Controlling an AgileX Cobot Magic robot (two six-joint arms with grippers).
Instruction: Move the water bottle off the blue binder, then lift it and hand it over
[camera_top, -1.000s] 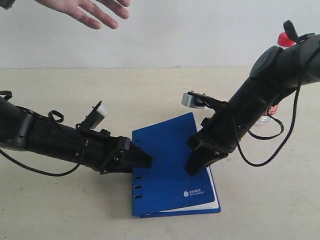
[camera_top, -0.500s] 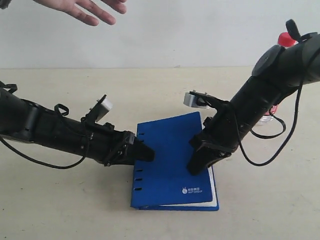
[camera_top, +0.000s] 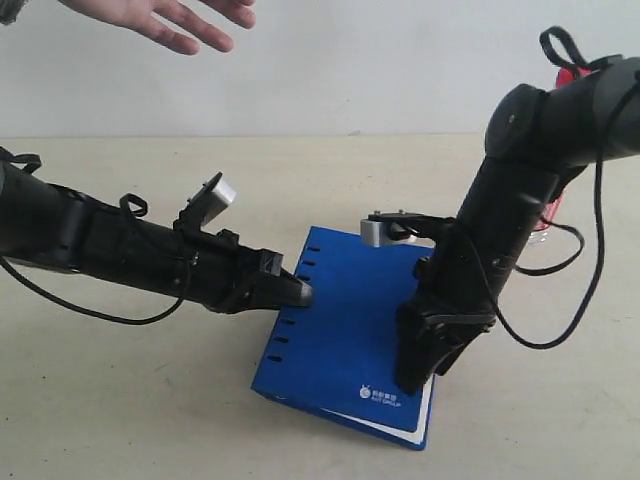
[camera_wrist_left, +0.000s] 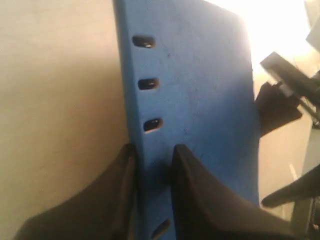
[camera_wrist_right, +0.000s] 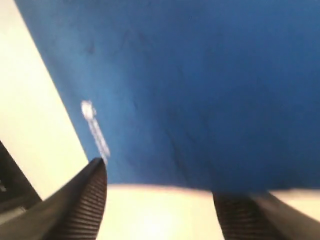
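The blue binder lies tilted, its spine side raised off the table. My left gripper is shut on that spine edge; in the left wrist view one finger sits on each side of the blue binder at my left gripper. My right gripper points down at the binder's near right corner. Its jaws stand wide apart at my right gripper, holding nothing, with the blue binder just past the tips. The water bottle stands behind the right arm; only its red cap and a bit of label show.
A person's open hand hangs at the top left over the beige table. A white wall stands behind. The right arm's cable loops beside the binder.
My left gripper closed on the binder's spine and lifted that side; the binder turned, its near right corner swinging toward the front. My right gripper opened and moved toward the binder's near right corner.
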